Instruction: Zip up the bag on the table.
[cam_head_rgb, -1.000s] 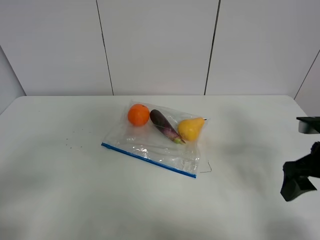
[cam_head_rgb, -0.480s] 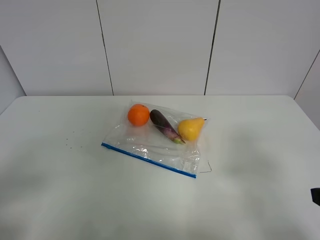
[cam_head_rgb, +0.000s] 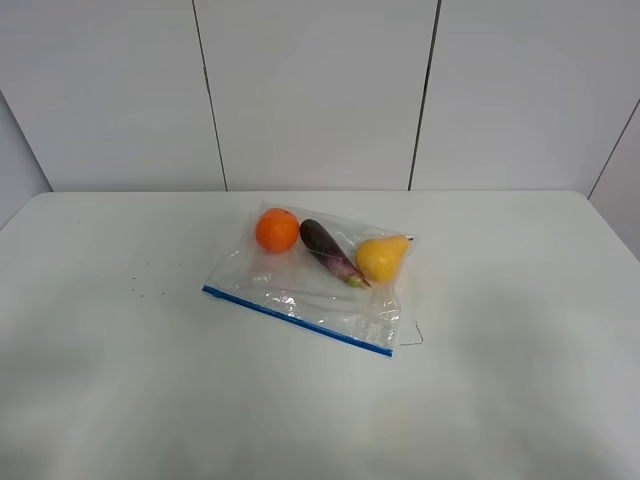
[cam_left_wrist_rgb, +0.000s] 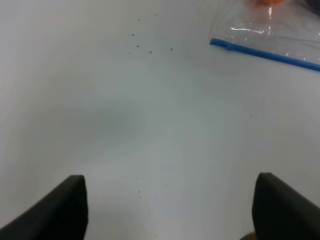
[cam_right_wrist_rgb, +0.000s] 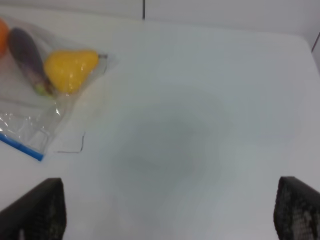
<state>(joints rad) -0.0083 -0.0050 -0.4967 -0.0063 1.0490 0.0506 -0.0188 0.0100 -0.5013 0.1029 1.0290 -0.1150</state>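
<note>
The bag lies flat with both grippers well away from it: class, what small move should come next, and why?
Probably bring the left gripper, jaws wide open, toward the near end of the blue zip strip. The bag lies untouched on the table, and the right gripper is also open and off it.
</note>
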